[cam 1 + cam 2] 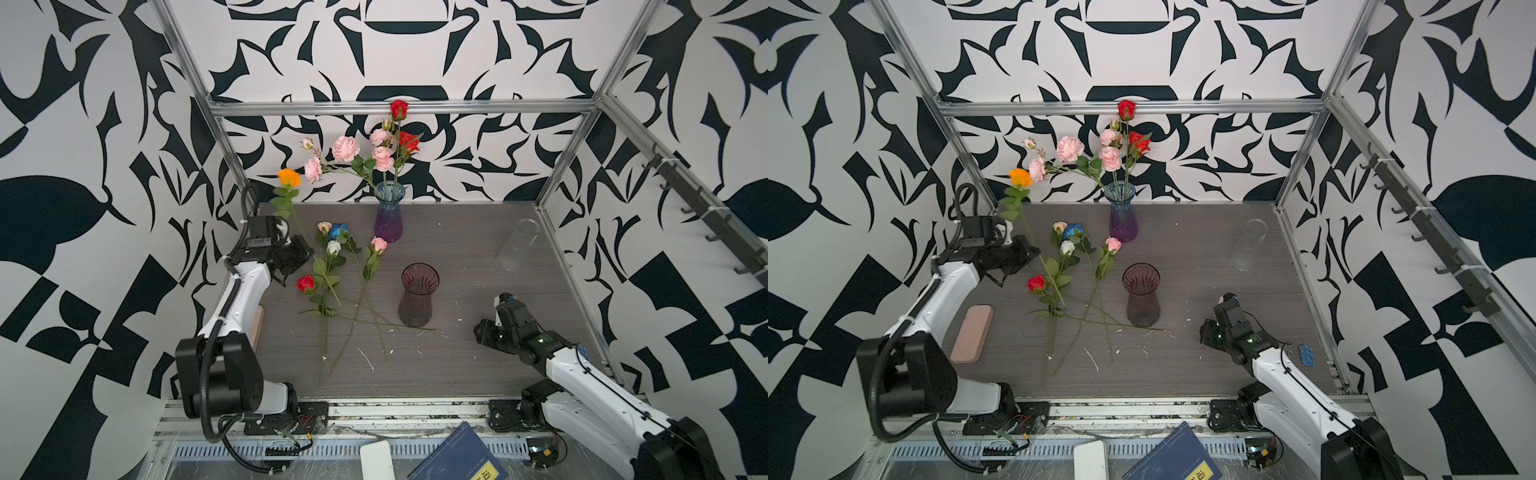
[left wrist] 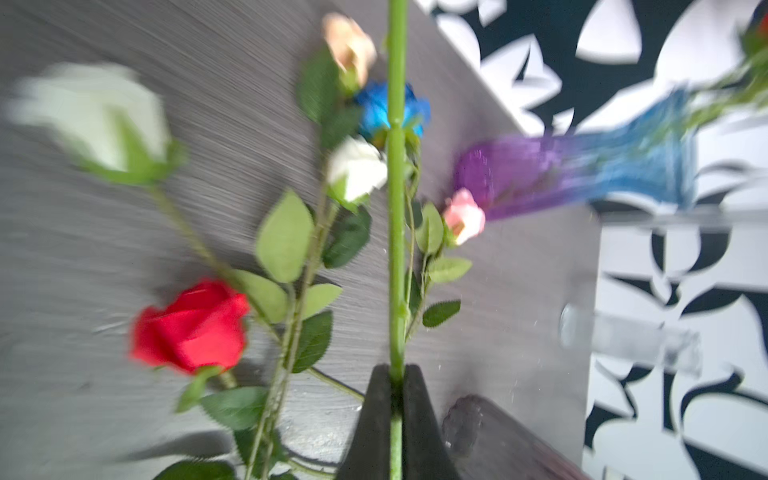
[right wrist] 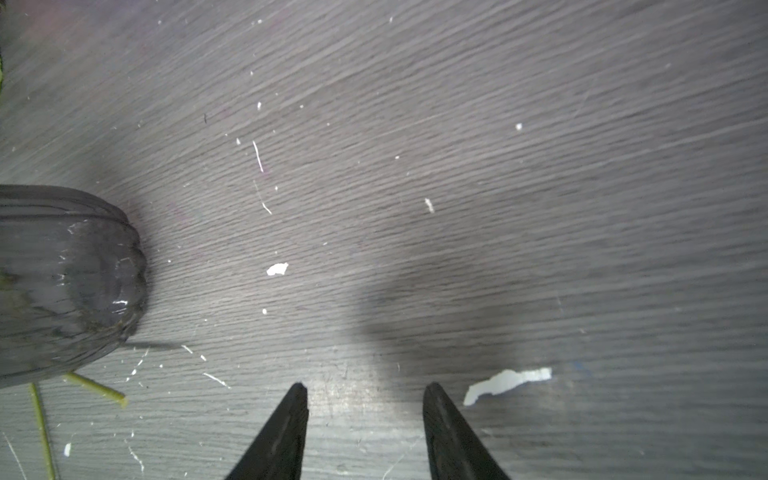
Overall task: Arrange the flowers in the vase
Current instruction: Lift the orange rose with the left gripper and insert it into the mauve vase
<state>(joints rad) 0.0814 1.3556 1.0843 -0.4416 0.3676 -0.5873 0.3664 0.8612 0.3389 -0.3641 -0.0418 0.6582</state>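
My left gripper (image 2: 397,376) is pressed together on the green stem of the orange rose (image 1: 289,177); its bloom stands at centre left in both top views. The blue-purple vase (image 1: 389,212) at upper centre holds the pink spray (image 1: 345,148) and two red roses (image 1: 399,109). The loose roses (image 1: 333,248) lie on the table (image 1: 457,257) left of centre. My right gripper (image 3: 365,399) hangs spread over bare tabletop at lower right.

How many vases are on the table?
3. The blue-purple vase at the back holds flowers; the dark vase stands mid-table; the clear vase stands near the right edge. None seems hidden.
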